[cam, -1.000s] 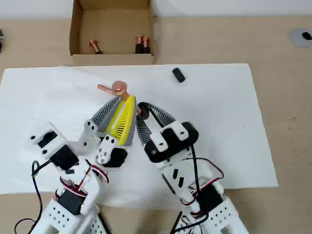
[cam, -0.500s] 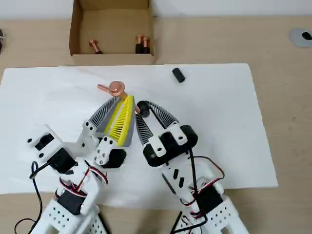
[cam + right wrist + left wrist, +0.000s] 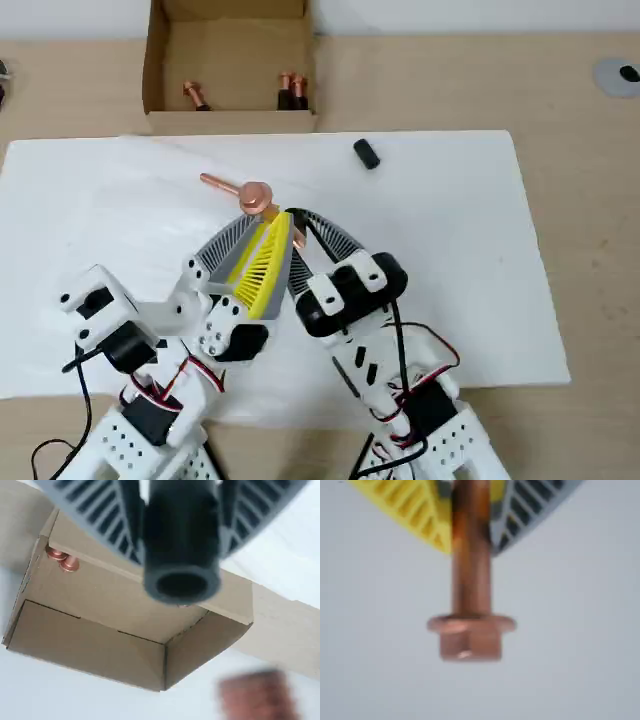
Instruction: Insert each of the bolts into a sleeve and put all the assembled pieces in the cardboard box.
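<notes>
Left gripper (image 3: pixel 268 216): clamped on a bolt (image 3: pixel 255 197) by the shank, and the flanged head sticks out past the tips.
Right gripper (image 3: pixel 296 226): clamped on a black sleeve (image 3: pixel 181 555), open bore facing away from the wrist.
The two sets of tips are just beside each other, over the white sheet (image 3: pixel 450 250).
Spare bolt (image 3: pixel 218 184): flat on the sheet just beyond the left gripper's tips, close to the held bolt's head.
Spare sleeve (image 3: pixel 366 154): on the sheet, farther out past the right gripper.
Box (image 3: pixel 155 70): well beyond both grippers, open, three pieces (image 3: pixel 292 92) inside.
</notes>
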Available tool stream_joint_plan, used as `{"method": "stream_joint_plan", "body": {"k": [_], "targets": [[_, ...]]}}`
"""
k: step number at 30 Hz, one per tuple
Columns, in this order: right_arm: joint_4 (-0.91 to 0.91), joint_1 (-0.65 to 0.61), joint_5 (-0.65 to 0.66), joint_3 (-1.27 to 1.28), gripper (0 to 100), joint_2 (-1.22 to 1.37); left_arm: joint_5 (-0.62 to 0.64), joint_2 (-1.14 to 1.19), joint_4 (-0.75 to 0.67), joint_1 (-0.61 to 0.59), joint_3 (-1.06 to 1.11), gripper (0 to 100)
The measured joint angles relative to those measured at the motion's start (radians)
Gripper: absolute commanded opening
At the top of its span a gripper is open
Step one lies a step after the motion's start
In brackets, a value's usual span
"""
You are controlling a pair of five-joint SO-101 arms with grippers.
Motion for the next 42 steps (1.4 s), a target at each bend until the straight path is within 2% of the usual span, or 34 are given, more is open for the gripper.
{"method": "stream_joint_plan", "body": {"k": [12,26,37,42], "targets": [[-0.015,0.0,0.021,0.0,1.2,0.0,0.0,0.046,-0.009,-0.078,0.002,1],[-0.015,0.0,0.023,0.0,1.2,0.0,0.0,0.304,-0.276,-0.078,0.008,1],[-0.015,0.0,0.023,0.0,1.2,0.0,0.0,0.315,-0.279,-0.054,0.008,1],[-0.015,0.0,0.023,0.0,1.2,0.0,0.0,0.315,-0.227,-0.054,0.008,1]]}}
